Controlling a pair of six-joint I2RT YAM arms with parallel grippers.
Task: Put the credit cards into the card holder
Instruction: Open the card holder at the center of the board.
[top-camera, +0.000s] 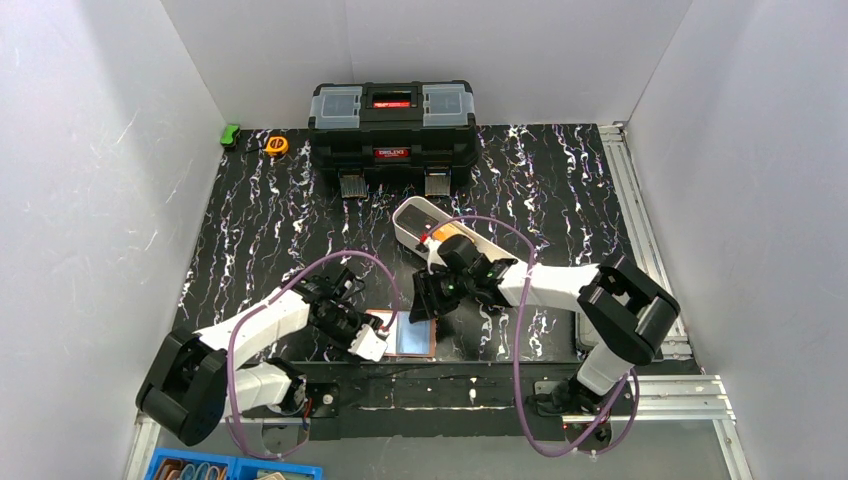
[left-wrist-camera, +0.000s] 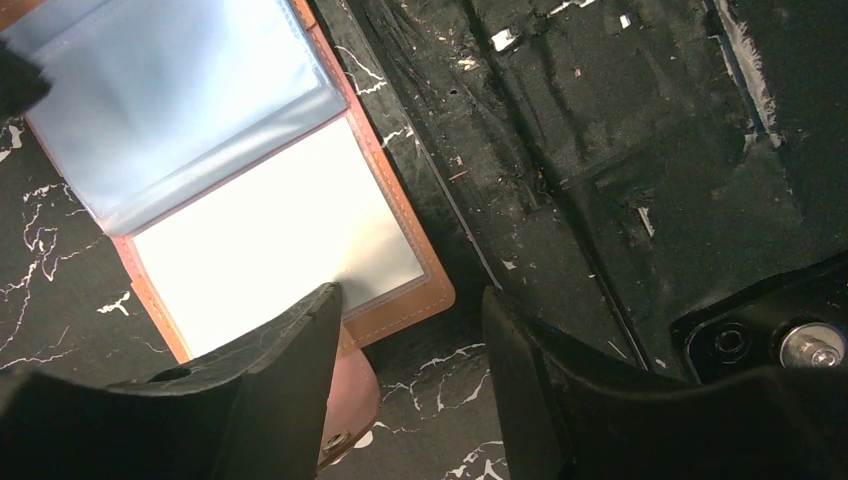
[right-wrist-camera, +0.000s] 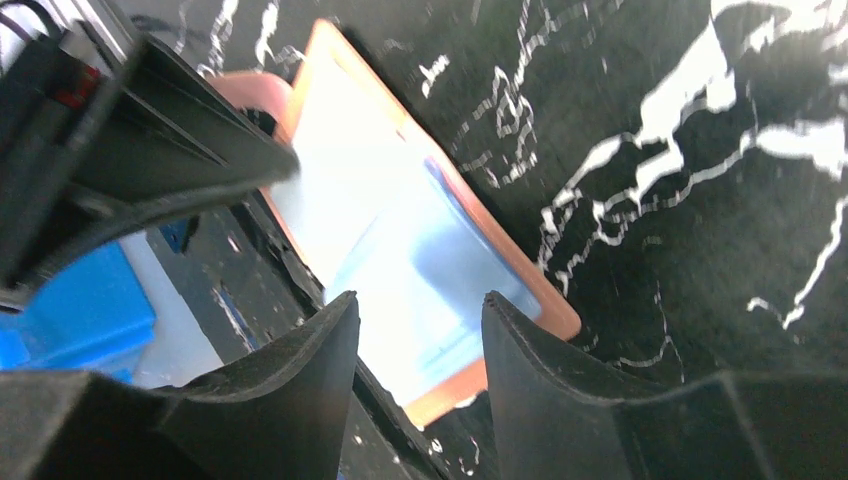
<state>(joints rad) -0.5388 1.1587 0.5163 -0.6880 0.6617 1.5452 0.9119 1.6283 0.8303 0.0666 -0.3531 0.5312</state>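
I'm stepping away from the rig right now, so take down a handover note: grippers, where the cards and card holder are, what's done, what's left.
The left gripper: fingers apart, empty, at the snap-tab corner of the card holder.
The right gripper: fingers apart, empty, just above the holder.
The holder lies open between both grippers, clear sleeves up, no card visible in them.
The credit cards: something orange, likely them, lies in the white tray.
Done: holder opened. Left: fetch the cards and slide them in.
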